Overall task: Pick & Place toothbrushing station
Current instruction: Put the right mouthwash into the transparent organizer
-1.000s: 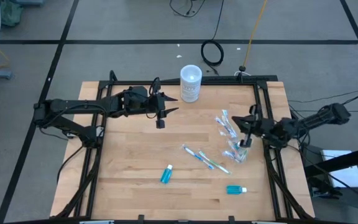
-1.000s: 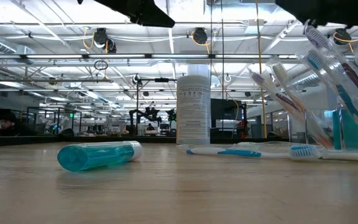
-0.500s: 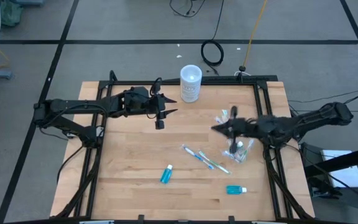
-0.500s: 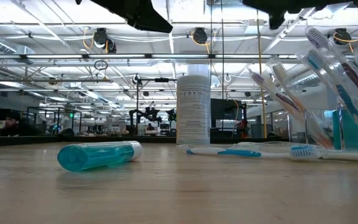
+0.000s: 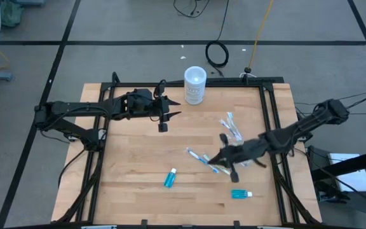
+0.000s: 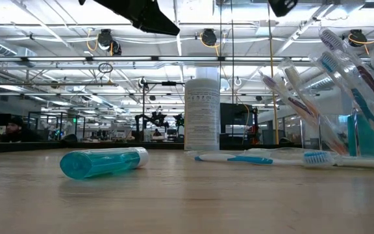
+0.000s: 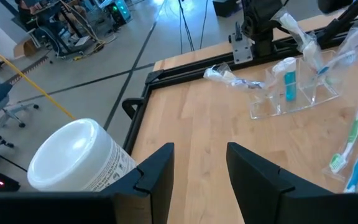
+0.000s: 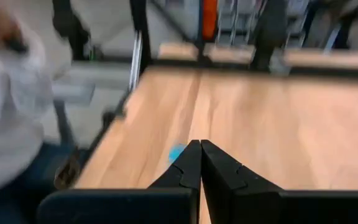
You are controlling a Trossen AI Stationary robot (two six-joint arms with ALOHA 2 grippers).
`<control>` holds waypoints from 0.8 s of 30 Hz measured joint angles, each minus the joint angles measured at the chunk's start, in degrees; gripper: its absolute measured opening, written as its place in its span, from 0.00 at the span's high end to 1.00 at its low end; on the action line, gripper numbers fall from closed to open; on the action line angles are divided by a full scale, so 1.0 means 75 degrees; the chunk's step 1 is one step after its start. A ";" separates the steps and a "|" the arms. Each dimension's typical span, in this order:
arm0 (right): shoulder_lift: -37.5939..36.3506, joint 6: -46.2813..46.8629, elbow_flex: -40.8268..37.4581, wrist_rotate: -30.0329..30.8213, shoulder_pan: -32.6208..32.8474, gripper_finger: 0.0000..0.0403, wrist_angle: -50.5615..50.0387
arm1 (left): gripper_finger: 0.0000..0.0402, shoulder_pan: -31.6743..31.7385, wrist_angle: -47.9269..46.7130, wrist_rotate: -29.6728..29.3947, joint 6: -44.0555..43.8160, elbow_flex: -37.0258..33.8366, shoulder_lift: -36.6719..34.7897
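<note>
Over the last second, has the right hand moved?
Yes. In the high view the right hand swung from beside the clear cup toward the table's middle, over the loose toothbrushes.

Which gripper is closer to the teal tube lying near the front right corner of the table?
The right. The right gripper is shut and sits just above and slightly left of that teal tube in the high view. The left gripper is open, far back near the white-lidded container.

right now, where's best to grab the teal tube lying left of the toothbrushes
Grip the teal tube across the middle of its body, coming straight down from above. It lies flat on the table with open wood on both long sides, so the fingers should fit there. Its white cap end looks narrower and likelier to slip.
</note>
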 joint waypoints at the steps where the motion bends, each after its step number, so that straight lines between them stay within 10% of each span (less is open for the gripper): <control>1: 0.0135 0.0157 0.0129 0.0007 0.0136 1.00 -0.0362 | 0.62 0.0000 0.0000 -0.0003 -0.0040 0.0000 0.0000; 24: 0.1353 0.4989 0.0302 0.0745 0.4069 1.00 -0.2967 | 0.62 -0.0003 0.0012 -0.0006 -0.0882 0.0000 0.0000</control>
